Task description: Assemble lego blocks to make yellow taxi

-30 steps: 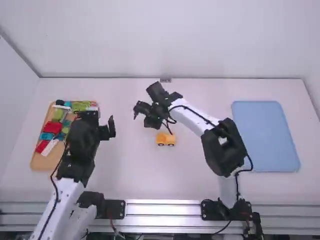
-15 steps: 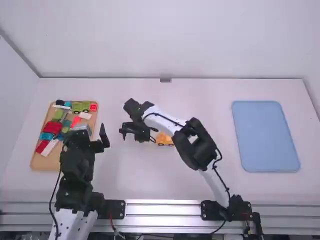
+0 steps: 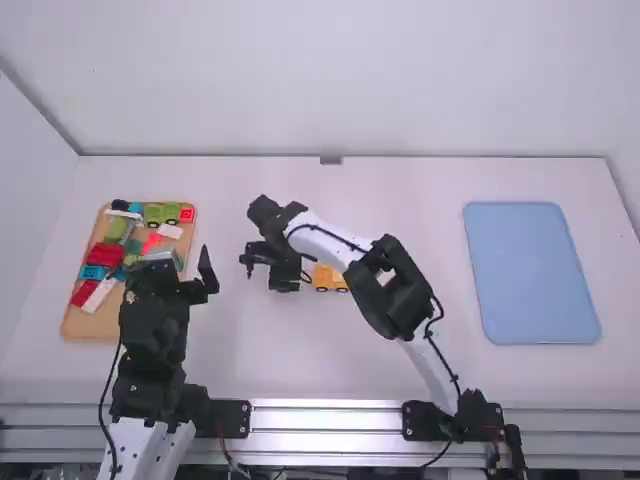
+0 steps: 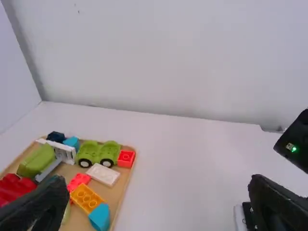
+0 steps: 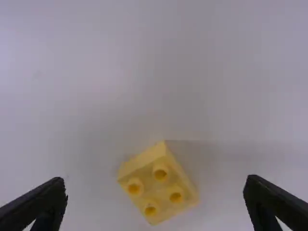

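At the high view's centre, the right gripper (image 3: 268, 272) hung jaws apart near a yellow block (image 5: 161, 186); centre-left, the left gripper (image 3: 170, 264) gaped empty.

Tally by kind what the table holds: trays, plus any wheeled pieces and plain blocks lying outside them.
Trays: 2 (wooden tray, blue tray)
Wheeled pieces outside them: 1 (yellow wheeled piece)
Plain blocks outside them: 1 (yellow four-stud block)
Total: 4

A light-blue panel (image 3: 530, 270) at the right of the white table (image 3: 420, 190), a pale wall (image 3: 340, 80) beyond.
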